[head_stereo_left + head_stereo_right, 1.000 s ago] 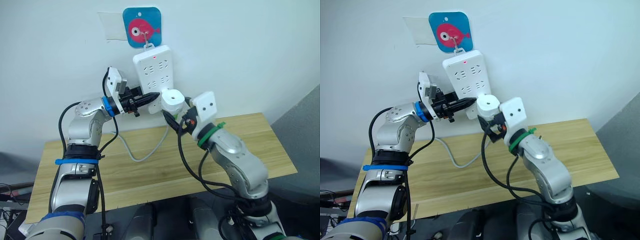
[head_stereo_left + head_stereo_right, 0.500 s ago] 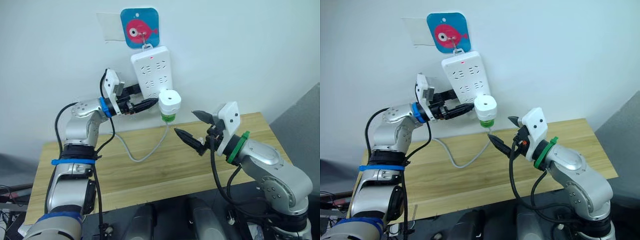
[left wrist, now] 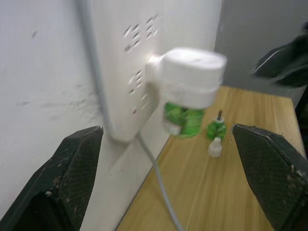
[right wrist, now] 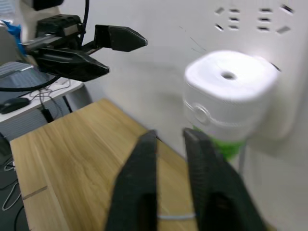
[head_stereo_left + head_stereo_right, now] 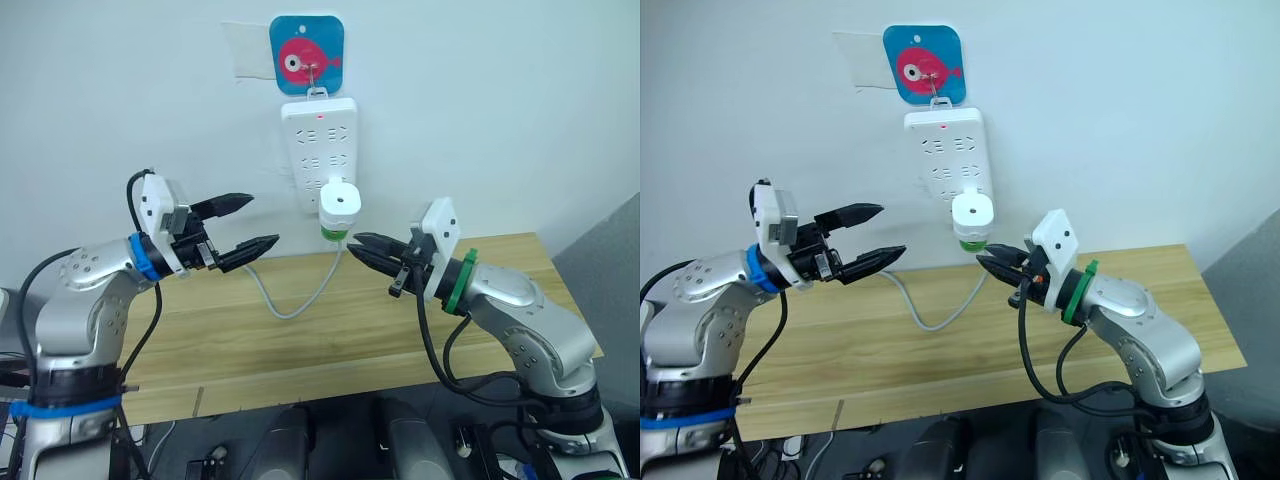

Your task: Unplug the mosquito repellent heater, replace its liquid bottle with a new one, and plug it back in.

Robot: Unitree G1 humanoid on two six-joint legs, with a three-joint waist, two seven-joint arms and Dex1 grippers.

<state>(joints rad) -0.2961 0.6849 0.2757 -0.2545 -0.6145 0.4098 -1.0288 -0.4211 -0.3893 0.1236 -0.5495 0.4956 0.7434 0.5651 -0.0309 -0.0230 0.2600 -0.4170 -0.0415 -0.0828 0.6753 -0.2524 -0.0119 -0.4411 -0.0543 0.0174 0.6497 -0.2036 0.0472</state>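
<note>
The white mosquito repellent heater is plugged into the bottom of the white power strip on the wall, with a green liquid bottle under it. My left gripper hangs open, well to the left of the heater and holding nothing. My right gripper is shut and empty, its tips just right of and below the green bottle. In the left wrist view a second small green bottle and a tiny white cap stand on the table beyond the heater.
The power strip hangs from a hook on a blue fish sticker. Its white cable loops down onto the wooden table. The wall stands right behind the strip.
My left gripper has drawn back from the heater to the left and opened wide. My right gripper let go, swung away, came back near the bottle and shut. The camera has shifted.
</note>
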